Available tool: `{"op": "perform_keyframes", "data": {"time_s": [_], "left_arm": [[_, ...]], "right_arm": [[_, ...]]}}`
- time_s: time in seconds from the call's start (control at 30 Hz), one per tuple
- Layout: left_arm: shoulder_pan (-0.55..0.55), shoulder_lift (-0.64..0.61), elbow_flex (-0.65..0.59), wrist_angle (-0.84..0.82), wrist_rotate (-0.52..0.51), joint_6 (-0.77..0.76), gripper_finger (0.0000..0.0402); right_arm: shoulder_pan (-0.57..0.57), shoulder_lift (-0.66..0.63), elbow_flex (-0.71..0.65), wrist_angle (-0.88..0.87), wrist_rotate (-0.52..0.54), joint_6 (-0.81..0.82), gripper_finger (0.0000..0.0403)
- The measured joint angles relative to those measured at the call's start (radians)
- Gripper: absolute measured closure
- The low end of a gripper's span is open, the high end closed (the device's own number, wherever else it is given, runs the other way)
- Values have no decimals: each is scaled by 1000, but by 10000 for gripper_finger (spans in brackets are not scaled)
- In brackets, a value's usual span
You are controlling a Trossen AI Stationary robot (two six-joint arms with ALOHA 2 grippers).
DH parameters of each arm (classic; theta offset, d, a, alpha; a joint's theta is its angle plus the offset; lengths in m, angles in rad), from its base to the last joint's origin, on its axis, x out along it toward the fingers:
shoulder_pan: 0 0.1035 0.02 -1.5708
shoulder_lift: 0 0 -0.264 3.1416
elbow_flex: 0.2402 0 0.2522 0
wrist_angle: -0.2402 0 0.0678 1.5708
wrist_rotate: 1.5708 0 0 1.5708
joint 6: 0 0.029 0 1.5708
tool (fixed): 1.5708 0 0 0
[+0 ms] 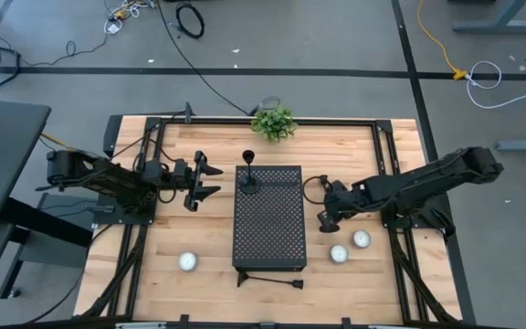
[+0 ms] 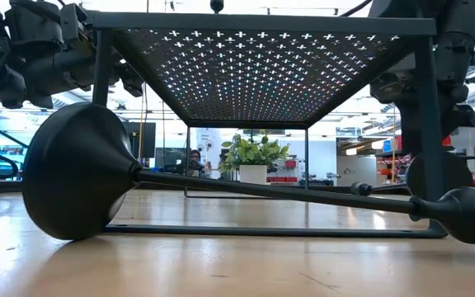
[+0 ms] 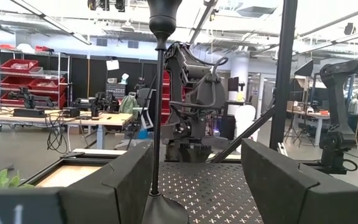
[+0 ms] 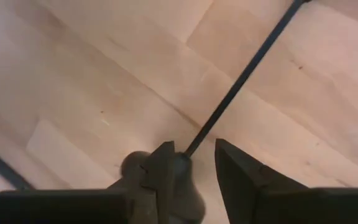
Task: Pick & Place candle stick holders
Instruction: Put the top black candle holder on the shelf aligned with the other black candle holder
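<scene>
Two dark arms over a wooden table (image 1: 199, 228), places by the high view. Black perforated box (image 1: 269, 217) sits at table centre. Left gripper (image 1: 199, 180) hovers at 10 o'clock of the box, near its far-left corner, fingers spread wide, nothing between them. Right gripper (image 1: 322, 217) is low at 3 o'clock, just beside the box; its fingers (image 4: 241, 168) stand apart with bare wood showing in the gap.

Three candle stick holders:
- The upright holder (image 1: 248, 174) stands on the box top at the 11 o'clock corner.
- The lying holder (image 1: 268, 280) is flat on the table at 6 o'clock, just in front of the box.
- The third holder (image 4: 241, 81) shows in the right wrist view, thin stem running into the right gripper's gap, one end against one finger, not pinched.

Potted plant (image 1: 274, 123) at 12 o'clock. White candles: one (image 1: 187, 261) at 8 o'clock, a pair (image 1: 339, 253) at 4 o'clock.
</scene>
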Motion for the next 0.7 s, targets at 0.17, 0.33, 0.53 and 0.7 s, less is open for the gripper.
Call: {"op": "perform_keyframes", "data": {"time_s": [0.17, 0.33, 0.53, 0.7], "left_arm": [[0, 0, 0, -2, 0, 0, 159], [0, 0, 0, -2, 0, 0, 159], [0, 0, 0, -2, 0, 0, 159], [0, 0, 0, -2, 0, 0, 159]], "right_arm": [[0, 25, 0, 0, 40, 16, 279], [0, 79, -1, 51, 73, 17, 268], [-13, 121, -1, 98, 95, 11, 254], [-30, 160, -2, 128, 100, 7, 243]]}}
